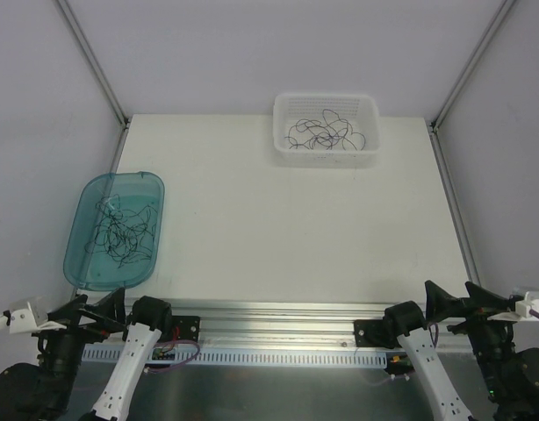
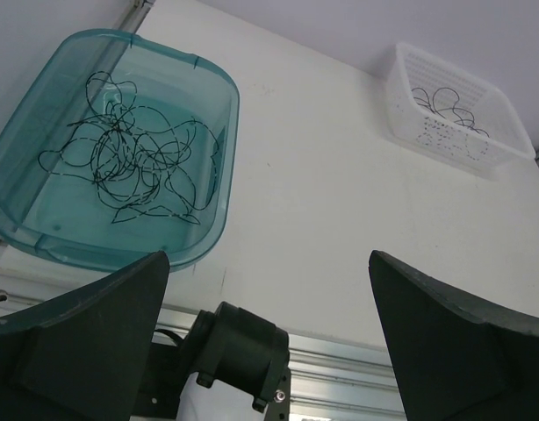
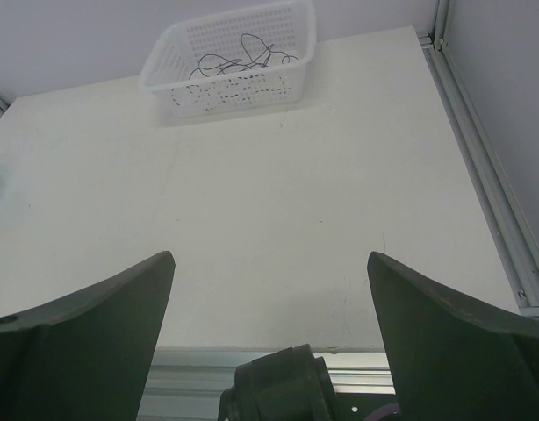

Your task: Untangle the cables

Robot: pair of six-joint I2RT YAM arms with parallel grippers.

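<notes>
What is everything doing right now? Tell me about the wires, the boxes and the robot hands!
Left gripper: open, holding nothing.
Right gripper: open, holding nothing.
Teal tray: upright, not empty.
Tray cables: loose, looping tangle.
White basket: upright, not empty.
Basket cables: tangled loops.

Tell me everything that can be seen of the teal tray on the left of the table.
The teal tray is a shallow tub of translucent blue-green plastic, oblong with rounded corners and a raised rim. It lies flat, open side up, at the left edge of the white table, with its long side running front to back. A loose tangle of thin dark cables rests on its floor. Nothing else touches it.
</notes>
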